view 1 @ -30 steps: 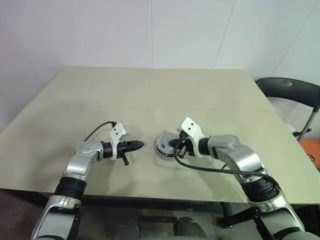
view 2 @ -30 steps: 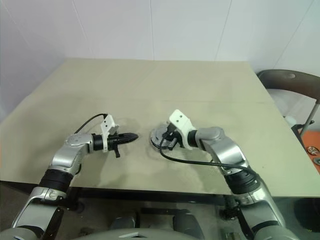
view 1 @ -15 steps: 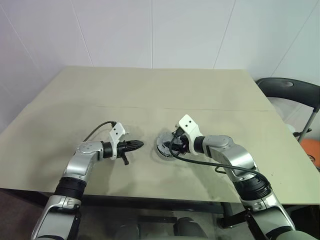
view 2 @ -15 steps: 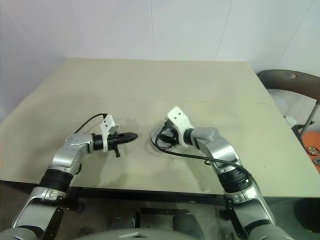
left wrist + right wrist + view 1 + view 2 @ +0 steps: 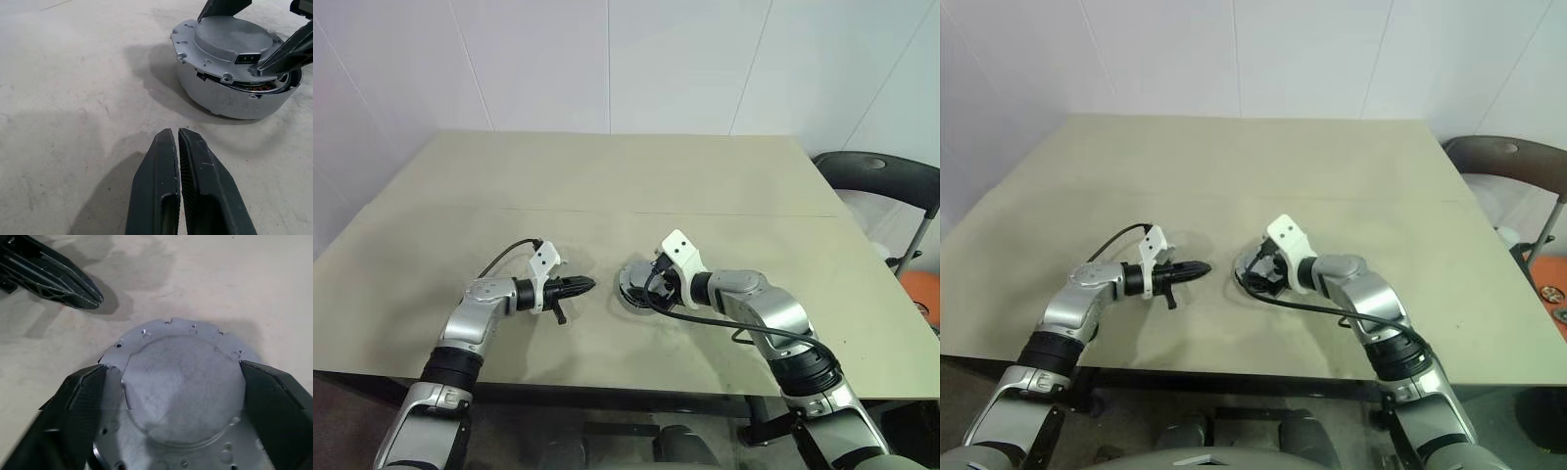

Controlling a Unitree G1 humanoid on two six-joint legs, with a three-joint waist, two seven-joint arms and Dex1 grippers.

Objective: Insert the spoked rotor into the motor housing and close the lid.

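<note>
Near the middle of the tan worktop [image 5: 724,166] sits the round grey metal lid [image 5: 230,39]. It lies on top of the round light grey motor housing [image 5: 230,95], a bit crooked, and brown wire peeks out at one edge. The right pincer [image 5: 181,382] is wide open, one finger on each side of the lid, holding nothing. The left pincer [image 5: 177,147] is shut tight and empty, just beside. The lid looks hard, heavy and smooth, so I would take it by the rim.
</note>
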